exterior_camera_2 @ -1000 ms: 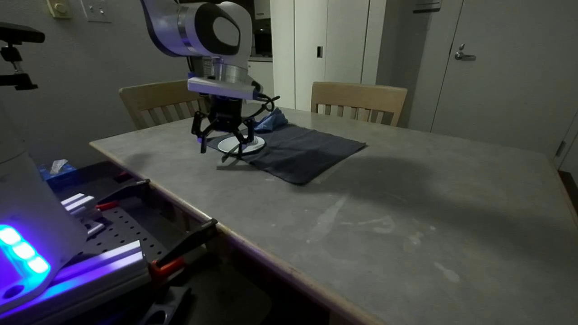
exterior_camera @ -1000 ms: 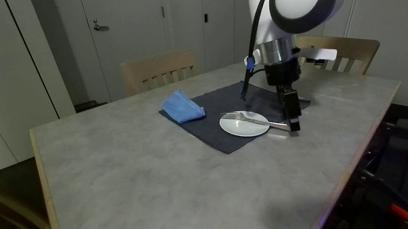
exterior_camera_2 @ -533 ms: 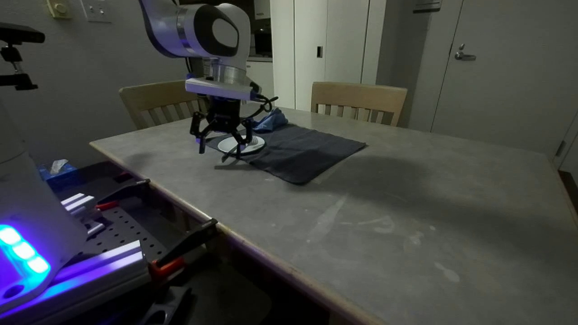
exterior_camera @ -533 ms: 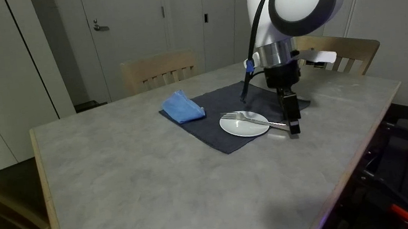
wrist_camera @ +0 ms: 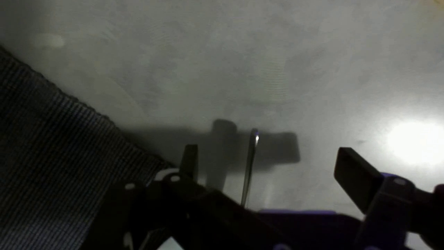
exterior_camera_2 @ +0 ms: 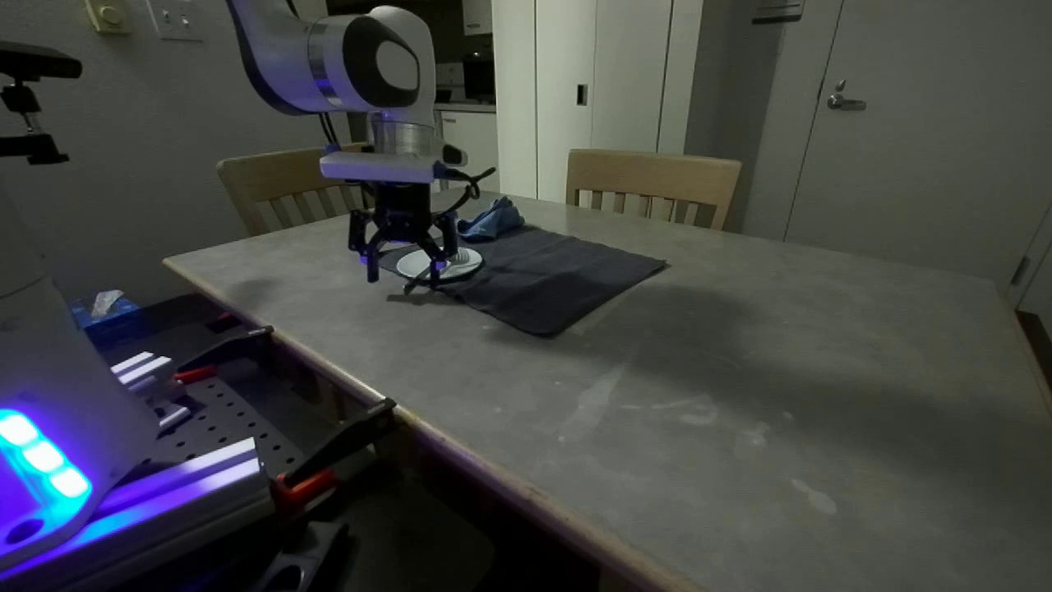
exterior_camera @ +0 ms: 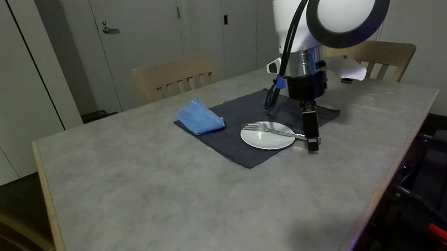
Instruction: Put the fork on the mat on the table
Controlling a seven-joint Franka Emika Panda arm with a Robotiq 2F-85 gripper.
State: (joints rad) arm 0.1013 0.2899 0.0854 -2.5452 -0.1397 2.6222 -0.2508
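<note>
Gripper (exterior_camera_2: 403, 275): fingers are being held wide apart; nothing is being gripped.
Fork (wrist_camera: 249, 167): handle is being framed between them in wrist view, its end projecting over table (exterior_camera: 181, 196); tined end is being borne by plate (exterior_camera: 264, 141).
Mat (exterior_camera: 243, 113): is being partly overlain by plate and cloth (exterior_camera: 199, 117).

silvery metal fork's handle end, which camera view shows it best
The wrist view: the silvery metal fork's handle end shows large there, its rounded tip uncovered against the light grey mottled table. In both exterior views it is only a small sliver close to the black two-fingered gripper.
</note>
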